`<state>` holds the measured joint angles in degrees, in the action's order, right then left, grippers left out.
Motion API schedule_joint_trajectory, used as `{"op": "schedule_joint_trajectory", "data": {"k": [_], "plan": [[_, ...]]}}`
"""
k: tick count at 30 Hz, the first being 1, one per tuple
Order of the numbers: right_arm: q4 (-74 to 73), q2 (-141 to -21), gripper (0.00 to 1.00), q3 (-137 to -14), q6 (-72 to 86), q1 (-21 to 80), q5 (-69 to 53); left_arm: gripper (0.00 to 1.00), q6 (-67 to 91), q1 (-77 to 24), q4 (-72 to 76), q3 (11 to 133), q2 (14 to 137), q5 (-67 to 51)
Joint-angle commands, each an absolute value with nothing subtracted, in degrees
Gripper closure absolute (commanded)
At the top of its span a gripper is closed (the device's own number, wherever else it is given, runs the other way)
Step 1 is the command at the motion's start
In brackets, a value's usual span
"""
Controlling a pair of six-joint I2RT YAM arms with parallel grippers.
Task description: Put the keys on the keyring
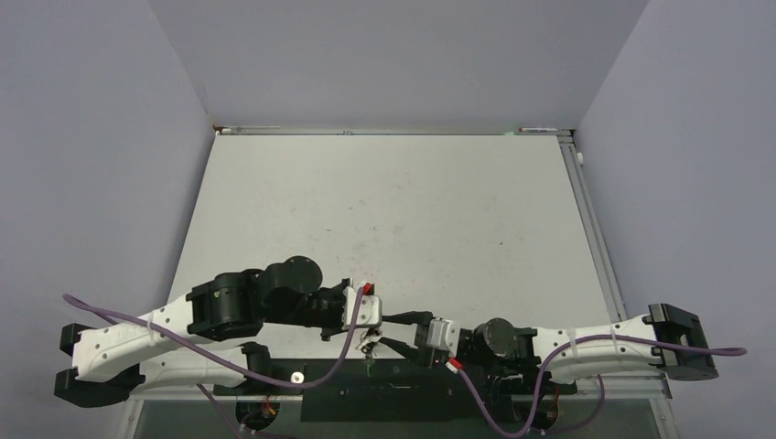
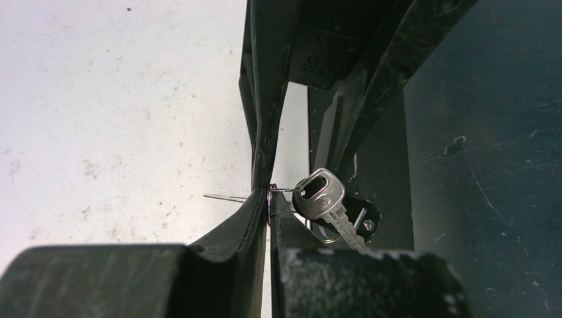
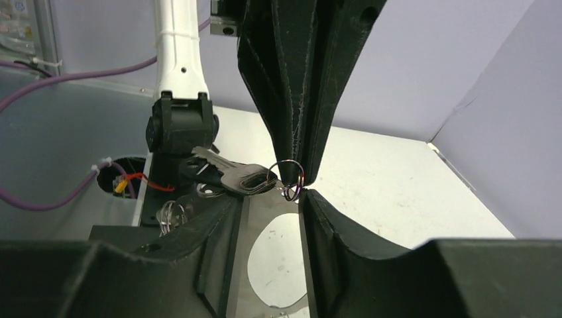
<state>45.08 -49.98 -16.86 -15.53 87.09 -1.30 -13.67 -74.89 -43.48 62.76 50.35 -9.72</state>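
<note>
At the near edge of the worktop [image 1: 384, 210], where the white surface gives way to a dark base plate [image 1: 403, 377], the two arms meet tip to tip, the left arm reaching in from the left and the right arm from the right. Beyond them the white surface runs on to the back wall and to both side walls, all well apart from the arms; a pale rail lines the worktop's right edge [image 1: 586, 197]. The left end effector [image 2: 270, 199] is pinched fully closed on the thin wire of the keyring [image 3: 289, 191], which sticks out just past its fingertips. The right end effector [image 3: 272, 199] stands partly open, its two fingers either side of a clear gap and holding nothing; the ring hangs just above that gap, close to one fingertip, and I cannot tell whether they touch. The keys [image 3: 232, 177] hang from the ring off to one side of the pinch. In the left wrist view, the silver key has its head up against the ring and its blade slanting down and away, so its long axis runs diagonally, with a black-headed key partly hidden behind it. In the right wrist view, the same bunch lies almost level, heads toward the ring and blades pointing back toward the left arm.
</note>
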Motion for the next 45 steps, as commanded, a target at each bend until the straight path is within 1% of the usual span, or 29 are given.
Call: {"op": "schedule_joint_trajectory", "data": {"k": [1,7,14,18,22,30,35,38,41,42,43,45], "plan": [[53.1,-48.5,0.64,-17.9,-14.5,87.6,-0.4,1.00,-12.9,-74.2,-40.5,62.7,47.0,-5.2],[53.5,-48.6,0.59,-15.6,-14.5,87.6,3.6,1.00,-13.0,-73.6,-39.0,61.7,44.4,-2.3],[50.5,-46.5,0.58,-15.2,-13.1,87.6,5.9,1.00,-13.0,-73.1,-37.9,61.0,43.4,-0.6],[47.9,-46.7,0.58,-17.2,-10.9,87.6,7.9,1.00,-13.0,-72.4,-37.5,60.4,43.9,-0.4],[44.3,-47.4,0.58,-20.0,-8.2,87.6,5.9,1.00,-12.8,-72.2,-37.2,60.1,44.4,2.0],[45.1,-49.8,0.58,-21.1,-7.1,87.6,5.4,1.00,-12.4,-71.3,-36.6,59.6,45.3,1.9],[45.3,-52.2,0.58,-23.6,-6.4,87.6,11.9,1.00,-12.2,-71.2,-36.4,59.3,45.6,1.7],[45.4,-53.8,0.58,-24.8,-6.3,87.6,13.3,1.00,-12.1,-71.1,-36.3,59.2,45.7,1.7],[45.3,-55.1,0.59,-26.0,-6.1,87.6,13.6,1.00,-12.0,-71.0,-36.3,59.2,45.8,1.9],[45.0,-55.4,0.61,-26.3,-6.0,87.6,13.8,1.00,-12.0,-71.0,-36.3,59.2,45.8,1.9],[44.9,-55.7,0.64,-26.6,-6.0,87.6,14.1,1.00,-12.0,-70.9,-36.4,59.1,45.7,1.8],[44.1,-56.2,0.73,-27.1,-6.1,87.6,14.2,1.00,-12.0,-70.9,-36.2,59.1,45.6,1.8]]}}
